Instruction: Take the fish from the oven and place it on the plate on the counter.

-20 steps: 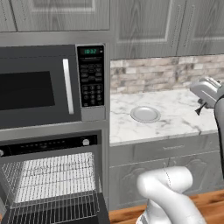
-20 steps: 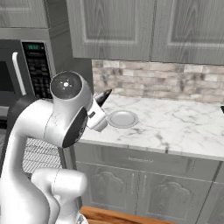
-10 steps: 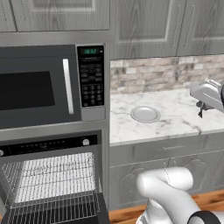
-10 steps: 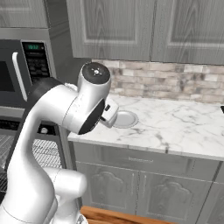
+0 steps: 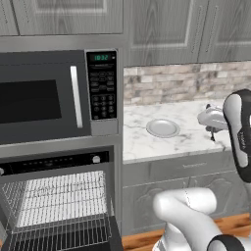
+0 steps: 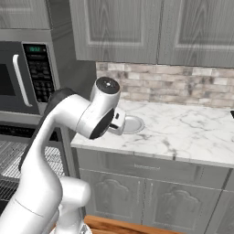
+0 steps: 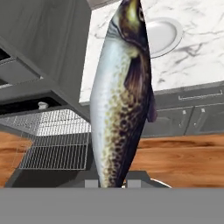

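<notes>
In the hand view my gripper [image 7: 111, 181] is shut on the tail end of the fish [image 7: 120, 100], a slender grey, speckled body that stretches up the middle of the picture. Beyond the fish's head lies the round pale plate [image 7: 165, 36] on the white marble counter [image 7: 197, 57]. In the left base view the gripper [image 5: 212, 130] hangs over the counter [image 5: 142, 144], to the right of the plate [image 5: 163, 128]. From the right base, the arm's hand partly covers the plate [image 6: 133, 124]. The oven [image 5: 59, 206] stands open at lower left, its wire racks bare.
A microwave [image 5: 49, 93] with a keypad sits above the oven. Grey wall cabinets [image 6: 151, 27] hang over the counter and a brick backsplash [image 6: 183, 84] runs behind it. Grey drawers and doors [image 6: 146, 192] fill the space under the slab, above a wooden floor [image 7: 183, 157].
The arm has swung over the counter: the hand has moved left toward the plate in the left base view, and the elbow has shifted right in the right base view. The fish stays gripped.
</notes>
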Controlling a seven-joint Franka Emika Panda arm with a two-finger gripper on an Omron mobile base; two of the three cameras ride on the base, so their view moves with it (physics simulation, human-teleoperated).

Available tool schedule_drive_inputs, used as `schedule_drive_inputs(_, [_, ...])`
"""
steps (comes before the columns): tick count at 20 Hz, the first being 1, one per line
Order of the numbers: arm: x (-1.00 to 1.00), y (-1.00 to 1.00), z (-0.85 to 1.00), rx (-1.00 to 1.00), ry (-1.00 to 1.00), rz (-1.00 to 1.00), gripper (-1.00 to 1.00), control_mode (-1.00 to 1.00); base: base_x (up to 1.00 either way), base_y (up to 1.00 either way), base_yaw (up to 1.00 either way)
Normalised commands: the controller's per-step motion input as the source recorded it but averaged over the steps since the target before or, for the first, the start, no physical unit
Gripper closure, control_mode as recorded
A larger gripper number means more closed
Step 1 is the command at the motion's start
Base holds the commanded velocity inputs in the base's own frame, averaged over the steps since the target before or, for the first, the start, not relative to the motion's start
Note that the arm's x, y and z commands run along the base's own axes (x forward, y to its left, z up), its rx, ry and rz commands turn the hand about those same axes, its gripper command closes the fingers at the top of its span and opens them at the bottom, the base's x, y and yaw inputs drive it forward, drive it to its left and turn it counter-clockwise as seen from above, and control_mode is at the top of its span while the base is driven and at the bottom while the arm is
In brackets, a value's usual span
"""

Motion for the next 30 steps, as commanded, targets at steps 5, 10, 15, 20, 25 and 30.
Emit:
schedule_drive_inputs(5, [0.61, 0.01, -0.36, -0.05, 0.14, 0.15, 1.00, -1.00, 0.00, 0.00, 0.00])
schedule_drive_inputs(10, [0.73, 0.00, -0.29, -0.02, 0.20, 0.12, 1.00, -1.00, 0.00, 0.00, 0.00])
schedule_drive_inputs(15, [0.49, 0.00, -0.41, -0.06, 0.07, 0.13, 1.00, -1.00, 0.00, 0.00, 0.00])
schedule_drive_inputs(20, [0.49, 0.00, -0.38, -0.04, 0.00, 0.10, 1.00, -1.00, 0.00, 0.00, 0.00])
schedule_drive_inputs(25, [0.53, 0.00, -0.43, -0.05, 0.01, 0.08, 1.00, -1.00, 0.00, 0.00, 0.00])
schedule_drive_inputs(30, [0.53, 0.00, -0.35, -0.04, 0.00, 0.06, 1.00, -1.00, 0.00, 0.00, 0.00])
